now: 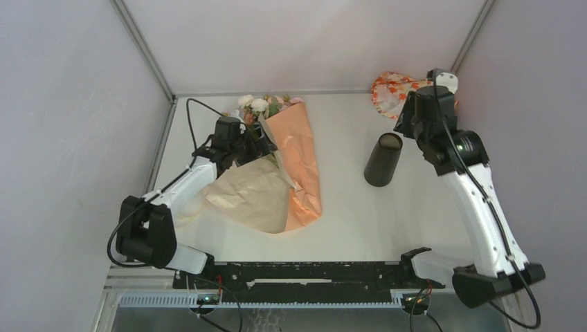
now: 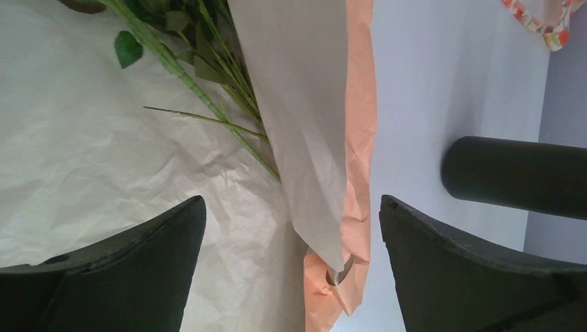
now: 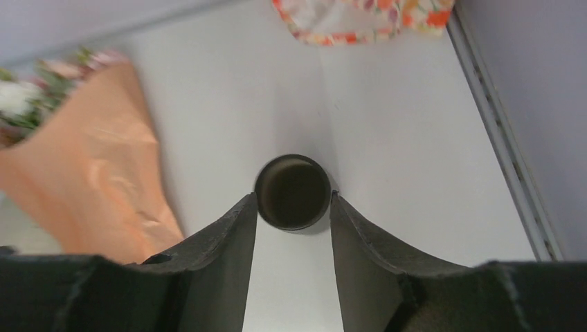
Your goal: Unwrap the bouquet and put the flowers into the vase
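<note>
The bouquet (image 1: 299,159) lies partly unwrapped left of centre, its peach paper (image 3: 90,166) folded back over a spread tan sheet (image 1: 249,197). The flowers (image 1: 259,105) point to the far edge, and their green stems (image 2: 208,97) rest on the tan sheet. My left gripper (image 1: 259,142) hovers wide open over the paper (image 2: 291,200) just below the stems, holding nothing. The dark vase (image 1: 383,160) stands upright right of centre. My right gripper (image 3: 294,196) hangs above it, jaws apart, both fingertips well above the rim (image 3: 293,225).
An orange-and-white floral cloth (image 1: 391,90) lies bunched in the far right corner behind the right arm. The vase (image 2: 516,176) shows to the right in the left wrist view. Grey walls close in the table on three sides.
</note>
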`<state>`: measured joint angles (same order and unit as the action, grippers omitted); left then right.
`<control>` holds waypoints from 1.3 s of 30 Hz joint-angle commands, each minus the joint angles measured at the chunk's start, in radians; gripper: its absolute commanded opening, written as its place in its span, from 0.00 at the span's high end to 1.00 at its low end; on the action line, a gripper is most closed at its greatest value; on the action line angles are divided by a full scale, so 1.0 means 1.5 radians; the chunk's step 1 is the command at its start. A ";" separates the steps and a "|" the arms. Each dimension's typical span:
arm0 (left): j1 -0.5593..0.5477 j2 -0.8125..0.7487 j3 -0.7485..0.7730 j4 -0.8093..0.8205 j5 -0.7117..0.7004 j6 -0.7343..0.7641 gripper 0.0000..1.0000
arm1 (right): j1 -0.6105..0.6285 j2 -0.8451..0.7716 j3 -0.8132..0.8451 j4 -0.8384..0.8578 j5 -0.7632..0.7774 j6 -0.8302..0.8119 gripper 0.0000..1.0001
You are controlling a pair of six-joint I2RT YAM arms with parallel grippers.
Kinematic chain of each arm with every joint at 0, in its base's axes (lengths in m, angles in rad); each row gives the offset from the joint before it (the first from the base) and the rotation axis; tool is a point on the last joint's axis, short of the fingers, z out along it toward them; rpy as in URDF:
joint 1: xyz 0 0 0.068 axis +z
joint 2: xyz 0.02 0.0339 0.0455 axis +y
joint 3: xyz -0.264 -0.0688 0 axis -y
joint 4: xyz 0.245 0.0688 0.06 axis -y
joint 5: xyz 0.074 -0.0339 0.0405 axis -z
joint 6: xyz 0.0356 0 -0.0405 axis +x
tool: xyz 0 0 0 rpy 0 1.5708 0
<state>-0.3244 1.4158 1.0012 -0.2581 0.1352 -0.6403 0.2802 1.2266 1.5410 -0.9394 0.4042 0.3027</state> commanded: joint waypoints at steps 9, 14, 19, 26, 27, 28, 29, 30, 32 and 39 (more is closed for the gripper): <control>-0.055 0.202 0.186 -0.015 -0.012 -0.009 0.07 | 0.094 -0.079 -0.006 0.079 -0.003 0.013 0.48; -0.067 0.254 0.247 -0.034 0.003 -0.010 0.52 | 0.097 -0.093 -0.036 0.100 -0.011 0.011 0.48; -0.095 0.262 0.309 -0.044 -0.009 -0.008 1.00 | 0.096 -0.111 -0.068 0.120 -0.015 0.004 0.47; -0.127 0.328 0.459 -0.050 0.065 -0.020 1.00 | 0.089 -0.119 -0.095 0.127 -0.030 0.003 0.46; -0.133 0.339 0.484 -0.042 0.076 -0.022 1.00 | 0.088 -0.120 -0.098 0.127 -0.032 0.003 0.46; -0.139 0.352 0.499 -0.030 0.088 -0.023 1.00 | 0.086 -0.121 -0.101 0.127 -0.034 0.002 0.46; -0.145 0.367 0.518 -0.021 0.102 -0.025 1.00 | 0.084 -0.121 -0.103 0.127 -0.037 0.001 0.46; -0.150 0.390 0.535 -0.009 0.119 -0.027 1.00 | 0.082 -0.123 -0.106 0.128 -0.041 0.001 0.46; -0.162 0.430 0.564 0.018 0.170 -0.036 1.00 | 0.078 -0.124 -0.112 0.129 -0.048 0.001 0.46; -0.203 0.546 0.626 0.095 0.266 -0.055 0.96 | 0.073 -0.125 -0.116 0.123 -0.056 0.000 0.46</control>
<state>-0.5930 2.1727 1.8870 -0.2054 0.4107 -0.7006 0.3950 1.0618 1.3659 -0.7956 0.3309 0.3077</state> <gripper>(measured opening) 0.025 0.535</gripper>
